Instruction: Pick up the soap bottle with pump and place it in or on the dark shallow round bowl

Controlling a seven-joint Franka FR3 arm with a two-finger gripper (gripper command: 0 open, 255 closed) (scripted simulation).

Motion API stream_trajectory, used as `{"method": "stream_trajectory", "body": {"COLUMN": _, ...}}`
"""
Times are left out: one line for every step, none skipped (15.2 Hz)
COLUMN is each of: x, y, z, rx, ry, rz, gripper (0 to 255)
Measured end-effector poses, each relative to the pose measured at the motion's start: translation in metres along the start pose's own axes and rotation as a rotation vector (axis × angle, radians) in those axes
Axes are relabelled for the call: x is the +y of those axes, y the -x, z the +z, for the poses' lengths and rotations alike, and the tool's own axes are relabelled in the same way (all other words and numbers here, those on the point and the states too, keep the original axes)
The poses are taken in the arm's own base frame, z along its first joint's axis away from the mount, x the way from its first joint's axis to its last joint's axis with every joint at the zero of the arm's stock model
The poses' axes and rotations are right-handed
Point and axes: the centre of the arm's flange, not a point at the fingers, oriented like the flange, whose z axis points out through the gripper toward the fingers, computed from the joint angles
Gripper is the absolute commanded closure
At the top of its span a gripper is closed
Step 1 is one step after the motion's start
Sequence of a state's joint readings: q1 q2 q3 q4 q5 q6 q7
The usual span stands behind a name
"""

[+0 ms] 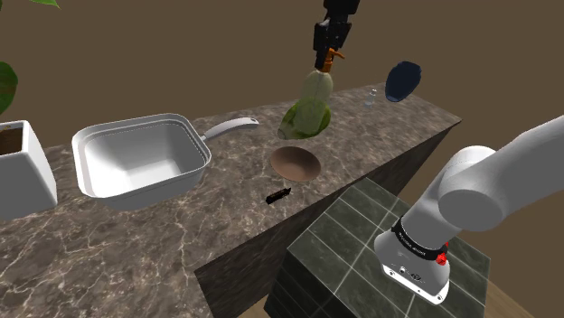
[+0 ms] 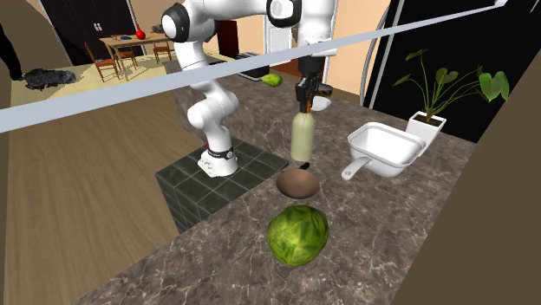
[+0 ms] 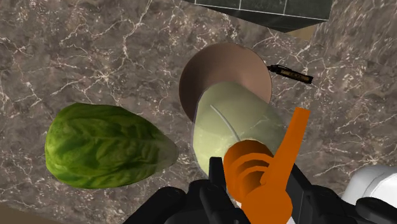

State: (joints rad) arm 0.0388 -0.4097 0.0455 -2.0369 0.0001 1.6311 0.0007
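The soap bottle (image 1: 316, 88) (image 2: 302, 139) (image 3: 236, 124) has a pale green body and an orange pump (image 3: 264, 172). It hangs in the air, with my black gripper (image 1: 329, 56) (image 2: 304, 102) (image 3: 254, 191) shut on its pump neck. The dark shallow round bowl (image 1: 295, 163) (image 2: 297, 183) (image 3: 222, 70) is brown and sits on the marble counter (image 1: 136, 235). In the wrist view the bottle's base hangs over the bowl's near part. In the second exterior view the bottle hangs just above and behind the bowl.
A green cabbage (image 1: 305, 117) (image 2: 297, 235) (image 3: 105, 146) lies beside the bowl. A white pan with a handle (image 1: 140, 158) (image 2: 384, 147) stands further along. A small dark pen-like object (image 1: 277, 194) (image 3: 291, 74) lies near the counter edge. A white planter (image 1: 23, 167) stands at the far end.
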Motion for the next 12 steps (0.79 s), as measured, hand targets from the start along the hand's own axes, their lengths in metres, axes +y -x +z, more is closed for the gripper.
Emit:
{"method": "stream_trajectory", "body": {"x": 0.000, "y": 0.000, "z": 0.005, "rx": 0.000, "ry": 0.000, "rz": 0.000, "gripper": 255}}
{"method": "stream_trajectory", "body": {"x": -0.001, "y": -0.001, "z": 0.010, "rx": 0.000, "ry": 0.000, "rz": 0.000, "gripper": 255}}
{"method": "stream_trajectory", "body": {"x": 0.000, "y": -0.001, "z": 0.015, "rx": 0.000, "ry": 0.000, "rz": 0.000, "gripper": 255}}
{"method": "stream_trajectory", "body": {"x": -0.001, "y": -0.001, "z": 0.021, "rx": 0.000, "ry": 0.000, "rz": 0.000, "gripper": 255}}
{"method": "stream_trajectory", "body": {"x": 0.000, "y": 0.000, "z": 0.026, "rx": 0.000, "ry": 0.000, "rz": 0.000, "gripper": 255}}
{"method": "stream_trajectory", "body": {"x": -0.001, "y": 0.000, "z": 0.031, "rx": 0.000, "ry": 0.000, "rz": 0.000, "gripper": 255}}
{"method": "stream_trajectory", "body": {"x": -0.002, "y": 0.001, "z": 0.037, "rx": 0.000, "ry": 0.000, "rz": 0.000, "gripper": 255}}
{"method": "stream_trajectory", "body": {"x": -0.003, "y": 0.000, "z": 0.042, "rx": 0.000, "ry": 0.000, "rz": 0.000, "gripper": 255}}
{"method": "stream_trajectory", "body": {"x": -0.002, "y": 0.000, "z": 0.047, "rx": 0.000, "ry": 0.000, "rz": 0.000, "gripper": 255}}
{"method": "stream_trajectory", "body": {"x": -0.002, "y": 0.000, "z": 0.052, "rx": 0.000, "ry": 0.000, "rz": 0.000, "gripper": 255}}
{"method": "stream_trajectory", "body": {"x": -0.002, "y": 0.000, "z": 0.057, "rx": 0.000, "ry": 0.000, "rz": 0.000, "gripper": 255}}
{"method": "stream_trajectory", "body": {"x": -0.002, "y": 0.000, "z": 0.063, "rx": 0.000, "ry": 0.000, "rz": 0.000, "gripper": 255}}
